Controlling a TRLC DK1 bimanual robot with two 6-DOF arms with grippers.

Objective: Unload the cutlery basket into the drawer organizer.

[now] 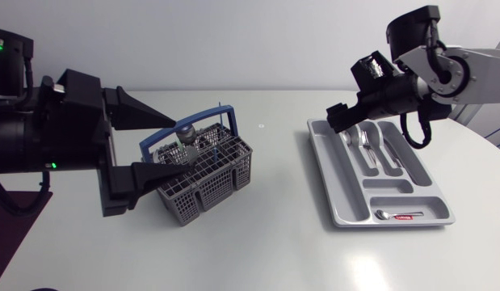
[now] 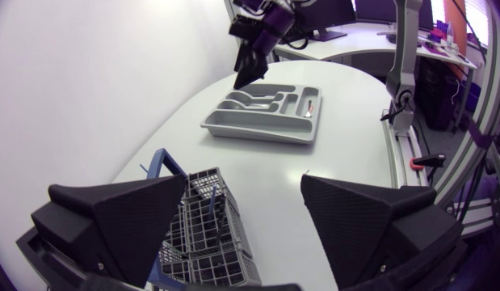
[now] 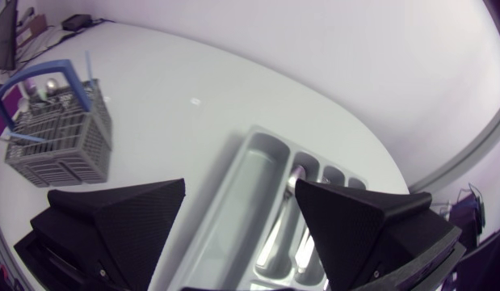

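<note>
1. On the white table (image 1: 274, 242), toward its left side, sits the grey mesh cutlery basket (image 1: 205, 174) with a blue handle (image 1: 209, 115) arching over it.
2. From the head view, the left end effector (image 1: 173, 149) covers the basket's left side. Its two broad black fingers stand wide apart, one over the handle end and one across the near corner. Whether either finger touches the mesh cannot be told.
3. From the left wrist view, the basket lies low between those spread fingers, nearer one of them. Its near end is cut off at the view's edge.
4. Inside the basket a few pieces of cutlery stand upright, one with a rounded metal top (image 1: 185, 129). Their number and kind are hard to make out through the mesh.
5. Well apart from the basket, on the table's right side, lies the grey drawer organizer (image 1: 345, 190), with several long compartments and a crosswise one at its near end.
6. Spoons (image 1: 364, 144) lie in the long compartments toward the far end. One small utensil with a red part (image 1: 399, 215) lies in the crosswise compartment.
7. Above the organizer's far end hangs the right end effector (image 1: 346, 121), hiding that corner in the head view. Its own wrist view shows its fingers spread wide with nothing between them.
</note>
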